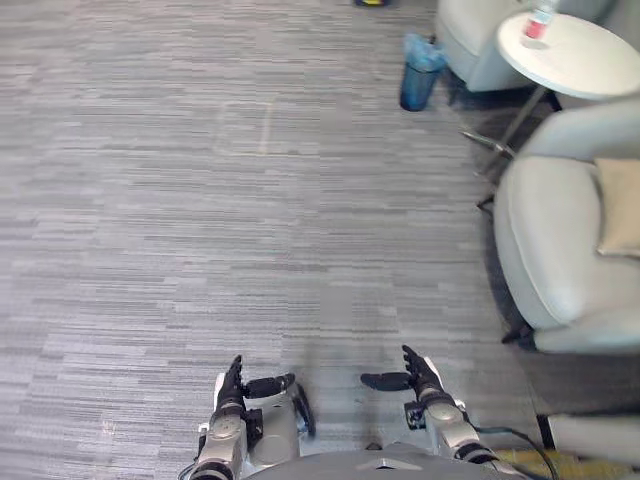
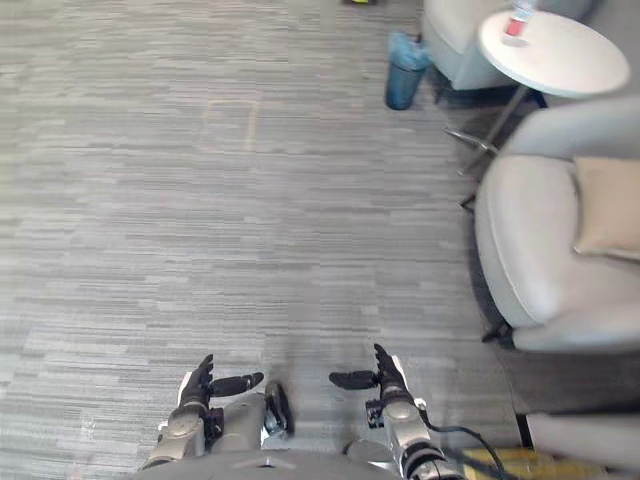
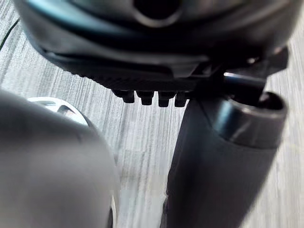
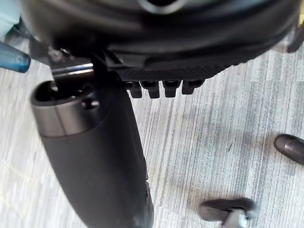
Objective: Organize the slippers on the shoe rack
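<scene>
1. The left hand (image 1: 231, 392) is low and near, left of centre, over the grey carpet (image 1: 250, 200). Its fingers (image 1: 235, 366) are straight and point toward the far side, and its thumb (image 1: 270, 383) sticks out to the right. The hand is spread and holds nothing.
2. The right hand (image 1: 425, 385) is level with it, right of centre and well apart from it. Its fingers are also straight and its thumb (image 1: 385, 381) points left toward the other hand. It too is spread and empty.
3. In each wrist view the hand's own fingertips (image 3: 152, 98) (image 4: 161, 87) form a short, even row beside a straight thumb, with bare carpet past them.
4. Between and beyond the two hands there is only striped carpet, running to the far edge.
5. On the right, near the middle of the scene, is a pale armchair (image 1: 560, 250) with a beige cushion (image 1: 620, 205) on its seat.
6. Farther away on the right, a round white table (image 1: 585, 65) on thin metal legs carries a small bottle (image 1: 541, 20).
7. A blue bin (image 1: 420, 75) stands on the carpet just left of that table, beside a second pale chair (image 1: 480, 45) at the far edge.
</scene>
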